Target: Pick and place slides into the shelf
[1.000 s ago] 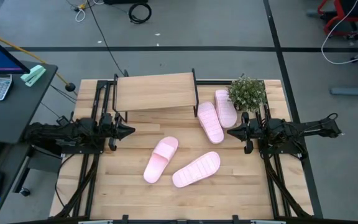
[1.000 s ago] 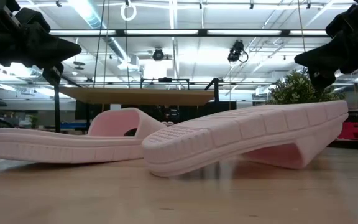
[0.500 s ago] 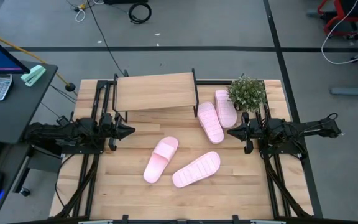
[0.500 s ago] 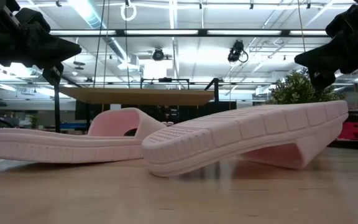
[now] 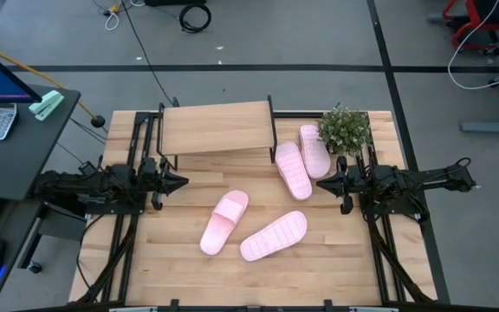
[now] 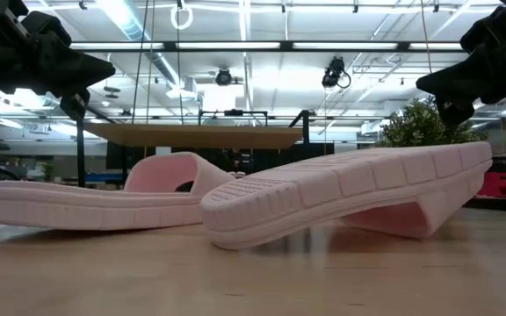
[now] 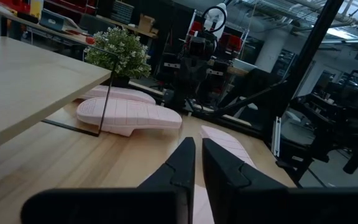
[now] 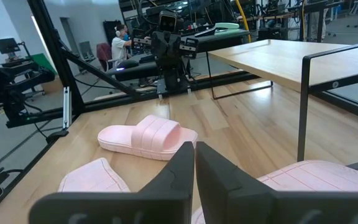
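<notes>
Four pale pink slides, ribbed soles, wide straps

Little legible text — just some lettering on the shelf's black side bar

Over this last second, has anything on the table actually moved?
Nothing visibly changed. The left gripper and right gripper hang shut at the table's sides as before, holding nothing. All four slides lie where they were, none yet in the shelf.
</notes>
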{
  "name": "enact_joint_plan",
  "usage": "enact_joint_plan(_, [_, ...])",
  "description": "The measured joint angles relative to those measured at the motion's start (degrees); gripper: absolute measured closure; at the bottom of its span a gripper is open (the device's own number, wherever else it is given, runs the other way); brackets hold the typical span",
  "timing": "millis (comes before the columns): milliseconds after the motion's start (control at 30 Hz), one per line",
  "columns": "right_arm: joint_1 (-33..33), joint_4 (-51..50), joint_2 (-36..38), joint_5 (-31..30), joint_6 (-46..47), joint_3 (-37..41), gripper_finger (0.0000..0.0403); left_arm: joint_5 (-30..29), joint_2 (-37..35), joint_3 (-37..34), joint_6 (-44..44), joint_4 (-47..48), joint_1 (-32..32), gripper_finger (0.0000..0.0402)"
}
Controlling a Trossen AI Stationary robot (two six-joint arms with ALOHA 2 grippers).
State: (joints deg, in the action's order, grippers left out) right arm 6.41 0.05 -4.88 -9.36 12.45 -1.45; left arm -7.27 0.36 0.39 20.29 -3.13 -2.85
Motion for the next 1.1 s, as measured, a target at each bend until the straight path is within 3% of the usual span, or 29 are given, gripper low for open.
enact_joint_plan(367, [0.0,0.0,0.0,0.0,0.0,0.0,0.0380,0.0,0.0,0.0,0.0,0.0,0.0,0.0378])
enact_joint_plan(733, [0.0,0.0,0.0,0.0,0.0,0.0,0.0380,0.0,0.0,0.0,0.0,0.0,0.0,0.0365])
enact_joint_plan(1100, [0.0,1.5,0.0,-1.9,0.8,0.1,0.0380,-0.8,0.0,0.0,0.0,0.3,0.1,0.0389])
